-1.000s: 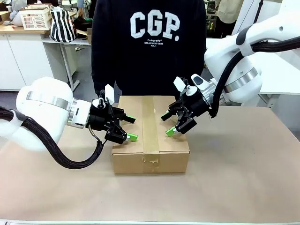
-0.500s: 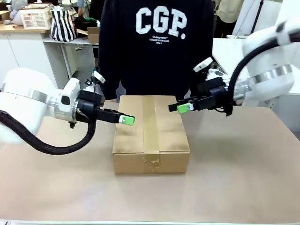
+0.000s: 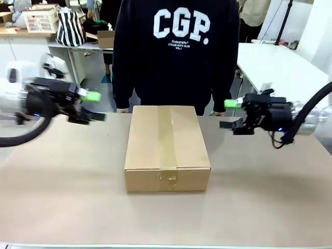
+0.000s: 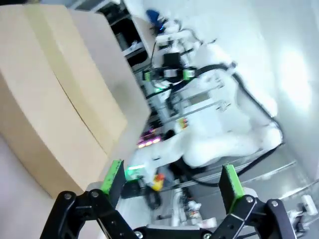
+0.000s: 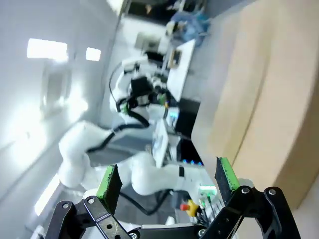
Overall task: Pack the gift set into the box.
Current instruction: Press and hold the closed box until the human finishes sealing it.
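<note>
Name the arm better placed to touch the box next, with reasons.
Right, marginally. The right end effector hovers open nearer the closed, taped box than the left end effector, also open. Both are clear of it.

White rounded arm links, black ribbed cables, left tool (image 3: 89, 107) and right tool (image 3: 231, 114) were black with green pads, person (image 3: 176, 52) wore dark sweatshirt lettered "CGP." in white

The box (image 3: 167, 147) is matt brown cardboard — its tape strip (image 3: 166, 140) smoother, perhaps faintly glossy.
</note>
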Tool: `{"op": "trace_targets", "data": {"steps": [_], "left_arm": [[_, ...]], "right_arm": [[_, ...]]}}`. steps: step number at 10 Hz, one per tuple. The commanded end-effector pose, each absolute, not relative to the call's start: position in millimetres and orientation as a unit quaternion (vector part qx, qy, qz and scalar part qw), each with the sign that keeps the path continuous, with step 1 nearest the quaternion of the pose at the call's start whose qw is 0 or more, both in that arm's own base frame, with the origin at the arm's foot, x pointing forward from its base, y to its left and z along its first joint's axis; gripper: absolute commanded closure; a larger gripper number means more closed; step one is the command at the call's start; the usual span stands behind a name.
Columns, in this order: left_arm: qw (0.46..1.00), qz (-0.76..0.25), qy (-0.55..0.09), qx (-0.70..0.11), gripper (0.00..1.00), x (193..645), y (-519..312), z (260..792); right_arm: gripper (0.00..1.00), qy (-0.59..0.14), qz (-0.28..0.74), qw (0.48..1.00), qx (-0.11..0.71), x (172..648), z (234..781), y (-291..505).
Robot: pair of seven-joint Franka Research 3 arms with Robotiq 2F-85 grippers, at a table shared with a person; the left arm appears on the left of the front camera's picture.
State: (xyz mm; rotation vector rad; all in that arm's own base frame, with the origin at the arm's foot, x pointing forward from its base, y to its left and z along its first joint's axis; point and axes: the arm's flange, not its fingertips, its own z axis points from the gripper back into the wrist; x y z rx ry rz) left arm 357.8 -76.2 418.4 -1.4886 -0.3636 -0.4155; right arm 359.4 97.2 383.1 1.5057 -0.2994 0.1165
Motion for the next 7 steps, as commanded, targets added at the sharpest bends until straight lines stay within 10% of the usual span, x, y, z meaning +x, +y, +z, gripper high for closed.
{"op": "trace_targets", "data": {"steps": [1, 7], "left_arm": [[0.679, -0.068, -0.126, -0.72, 0.0, 306, -37, 389], [0.687, -0.134, -0.143, -0.699, 0.0, 359, -47, 412]], "right_arm": [[0.0, -0.17, -0.011, 0.692, 0.701, 301, 385, 51], [0.0, -0.173, -0.017, 0.707, 0.685, 369, 388, 39]]}}
